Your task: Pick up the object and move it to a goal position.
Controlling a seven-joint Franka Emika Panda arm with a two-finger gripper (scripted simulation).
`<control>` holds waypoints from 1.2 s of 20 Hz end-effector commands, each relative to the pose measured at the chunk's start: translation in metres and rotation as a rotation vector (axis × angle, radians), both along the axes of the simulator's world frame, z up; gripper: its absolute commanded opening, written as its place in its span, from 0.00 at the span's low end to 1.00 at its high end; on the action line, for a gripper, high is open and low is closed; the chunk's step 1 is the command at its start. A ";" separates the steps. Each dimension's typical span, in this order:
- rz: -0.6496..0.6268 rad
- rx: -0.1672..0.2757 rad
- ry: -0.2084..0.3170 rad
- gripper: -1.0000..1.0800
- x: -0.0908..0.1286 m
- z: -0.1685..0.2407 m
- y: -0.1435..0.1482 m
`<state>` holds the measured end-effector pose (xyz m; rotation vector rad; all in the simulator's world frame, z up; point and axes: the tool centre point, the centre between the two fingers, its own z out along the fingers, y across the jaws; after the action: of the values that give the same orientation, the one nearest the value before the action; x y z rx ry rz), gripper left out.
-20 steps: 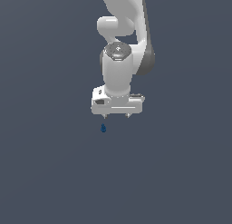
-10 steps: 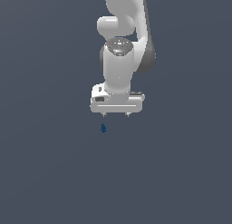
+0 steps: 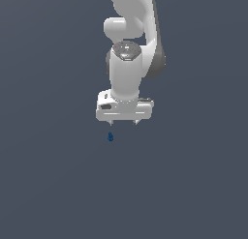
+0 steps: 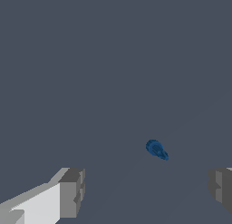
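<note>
Higher now, tool (image 3: 124,122) spread wide, holding nothing; blue object (image 3: 110,136) just below, apart.

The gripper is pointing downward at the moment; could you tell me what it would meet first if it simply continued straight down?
Probably just the bare grey floor. The gripper is open, and the small blue object sits below its finger on the exterior view's left, not centred. In the wrist view it lies ahead of the fingers; depth is unclear.

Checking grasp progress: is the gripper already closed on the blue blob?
No, the gripper is open, and the blue blob lies apart from both fingers.
</note>
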<state>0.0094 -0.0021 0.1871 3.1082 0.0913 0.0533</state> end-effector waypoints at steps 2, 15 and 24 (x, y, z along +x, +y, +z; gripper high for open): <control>0.033 -0.001 0.003 0.96 -0.001 -0.003 -0.002; 0.280 -0.008 0.019 0.96 -0.004 -0.023 -0.018; 0.497 -0.009 0.032 0.96 -0.009 -0.041 -0.032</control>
<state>0.0014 -0.0314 0.1490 3.0065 0.7974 0.0164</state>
